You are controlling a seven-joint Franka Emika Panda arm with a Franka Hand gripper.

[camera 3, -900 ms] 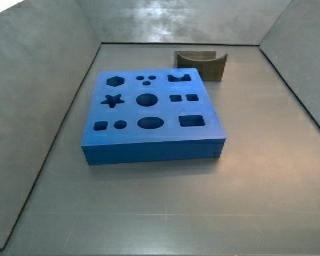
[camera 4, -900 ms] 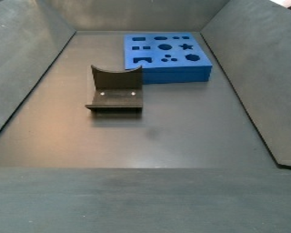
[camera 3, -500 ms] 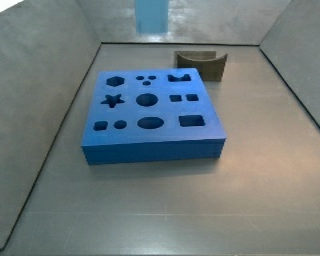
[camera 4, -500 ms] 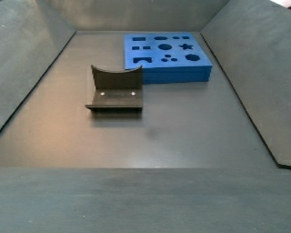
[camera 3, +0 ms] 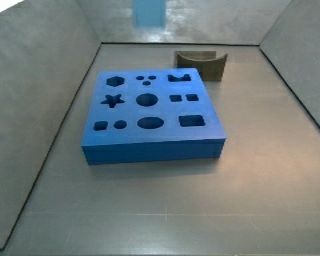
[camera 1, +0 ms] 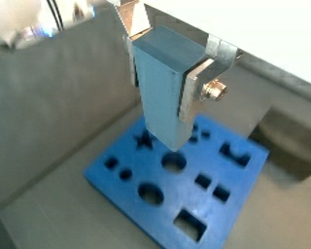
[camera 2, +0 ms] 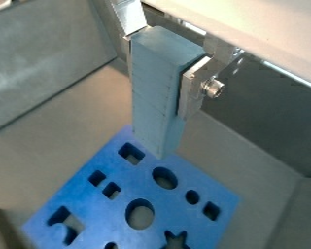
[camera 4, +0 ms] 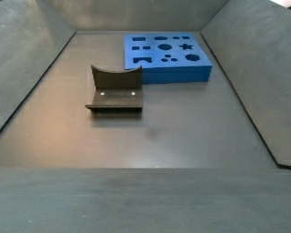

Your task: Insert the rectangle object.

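Gripper (camera 1: pixel 171 68) first: from my seat I see it clamped on the rectangle object (camera 1: pixel 166 92), the flat silver fingers (camera 1: pixel 201 80) pressed against opposite faces of the block's upper part in both wrist views (camera 2: pixel 165 53). Nothing else sits between the plates.

That light-blue block (camera 2: pixel 155 97) hangs upright, its plain faces running straight down from the grip, with its lower end clear of everything beneath it. It is up in the air above the blue board (camera 1: pixel 182 185), not touching it. In a side view only the block's bottom edge (camera 3: pixel 149 12) pokes in at the top of the frame, high over the far end of the bin; the gripper itself is out of that picture.

Below, the dark-blue board (camera 3: pixel 149 112) lies flat on the floor with its shaped cut-outs facing up: a hexagon, a star, circles, an oval, squares and a rectangular hole (camera 3: pixel 192 120) near one corner. All the cut-outs I can make out are unfilled. How the block's lower end lines up with any one hole I cannot tell from the wrist views.

Just beyond the board's far corner sits the small brown curved block (camera 3: pixel 200 63); in a side view (camera 4: pixel 115 89) it stands close to the board (camera 4: pixel 167 56), resting on the grey floor (camera 4: pixel 148 136) with its curved cradle facing up. The bin's grey walls (camera 4: pixel 26 73) slope up on each side.
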